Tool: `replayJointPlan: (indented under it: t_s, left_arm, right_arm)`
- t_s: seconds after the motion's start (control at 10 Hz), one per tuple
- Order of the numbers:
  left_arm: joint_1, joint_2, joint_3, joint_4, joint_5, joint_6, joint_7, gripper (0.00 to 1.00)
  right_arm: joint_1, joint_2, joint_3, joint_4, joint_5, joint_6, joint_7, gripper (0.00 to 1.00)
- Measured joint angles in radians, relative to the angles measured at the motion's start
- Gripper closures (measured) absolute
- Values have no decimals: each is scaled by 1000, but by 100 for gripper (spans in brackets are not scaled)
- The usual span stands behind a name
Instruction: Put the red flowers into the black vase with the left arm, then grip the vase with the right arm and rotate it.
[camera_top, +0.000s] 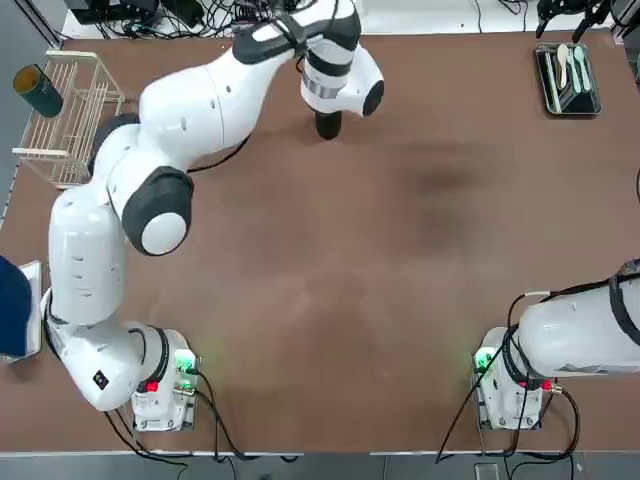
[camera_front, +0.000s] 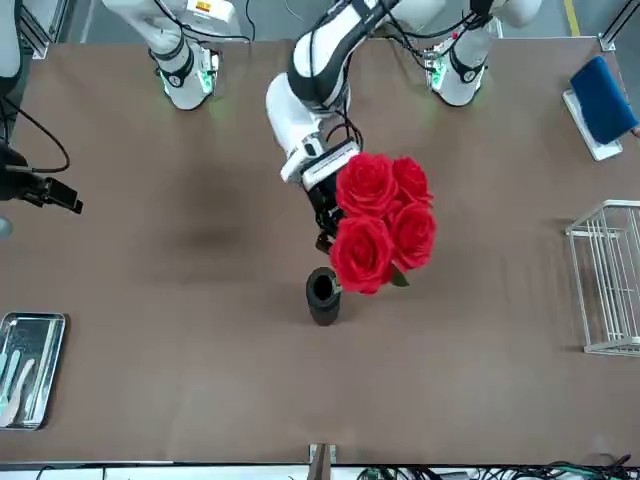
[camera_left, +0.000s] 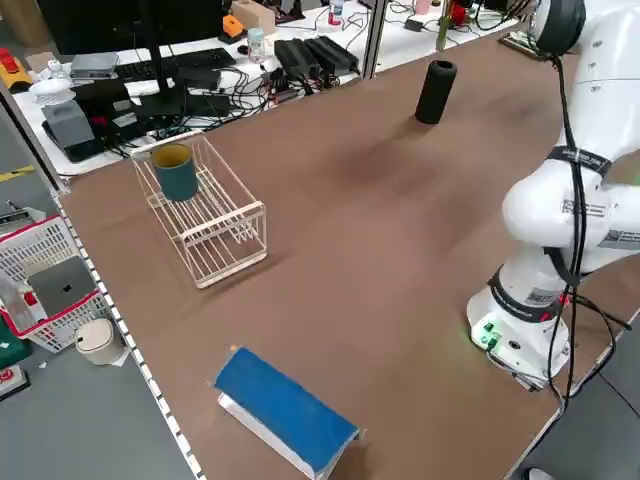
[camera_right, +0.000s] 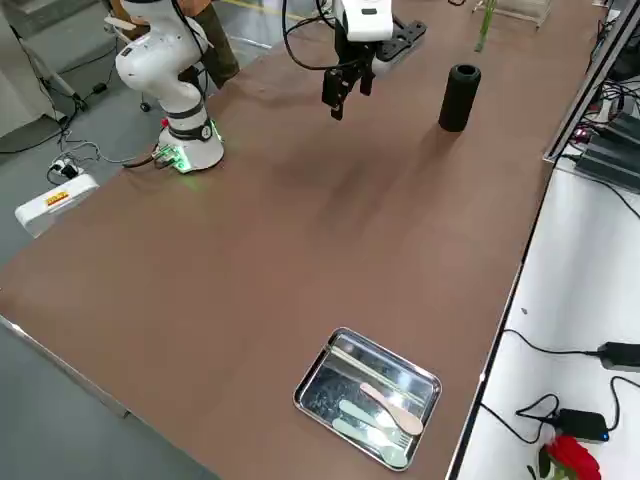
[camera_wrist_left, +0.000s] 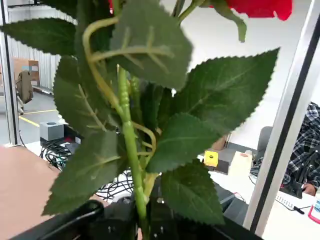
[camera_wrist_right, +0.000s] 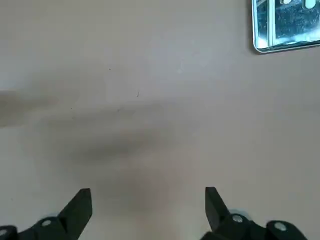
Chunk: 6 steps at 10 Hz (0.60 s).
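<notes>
The brown table (camera_front: 200, 330) stands among cluttered desks. My left gripper (camera_front: 322, 215), closed, holds the red flowers (camera_front: 383, 222), bright with green leaves, above the black vase (camera_front: 322, 297). My right gripper (camera_wrist_right: 147, 207) hangs open, empty.

Odds and ends around the brown table (camera_top: 400, 300)

A white wire rack (camera_top: 75, 115) sits at the far left edge, a dark green cup (camera_top: 38, 90) standing in it. A metal tray (camera_top: 568, 80) holding pale plastic cutlery (camera_top: 572, 66) rests at the far right corner. A blue-topped block (camera_left: 285, 410) lies at the near left edge. Cables and a keyboard clutter the neighbouring desk (camera_left: 180, 70).
</notes>
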<state>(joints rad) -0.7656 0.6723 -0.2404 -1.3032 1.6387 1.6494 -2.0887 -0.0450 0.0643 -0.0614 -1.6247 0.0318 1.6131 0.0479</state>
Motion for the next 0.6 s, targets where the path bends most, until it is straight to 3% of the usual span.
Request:
replayJointPlan:
  t_s: [0.6]
  left_arm:
    - [-30, 32, 0, 30, 2, 25, -1, 93]
  right_arm:
    - [1, 0, 0, 0, 0, 0, 0, 0]
